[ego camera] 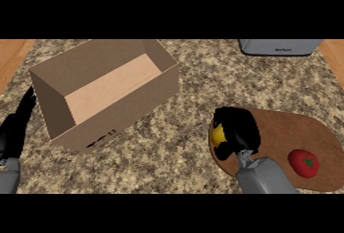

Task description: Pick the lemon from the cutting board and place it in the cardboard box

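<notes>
Curling over the lemon, the right hand has its black fingers and thumb wrapped round the fruit, so that only a sliver of yellow shows at the hand's left side. The lemon is over the left end of the wooden cutting board; whether it rests on the wood or is raised off it cannot be told. The board lies at the granite counter's near right corner. A red tomato with a green stem mark sits on the board's near right part, well apart from the lemon. The grey right forearm comes in from the counter's near edge, between the two fruits.

An open cardboard box stands on the counter's left half, turned at an angle to the edges, its mouth facing up. Inside it only the bare cardboard floor and walls show. The left hand rests at the counter's left edge, just beside the box's left corner, fingers straight and pointing away. A grey appliance sits at the far right edge.
</notes>
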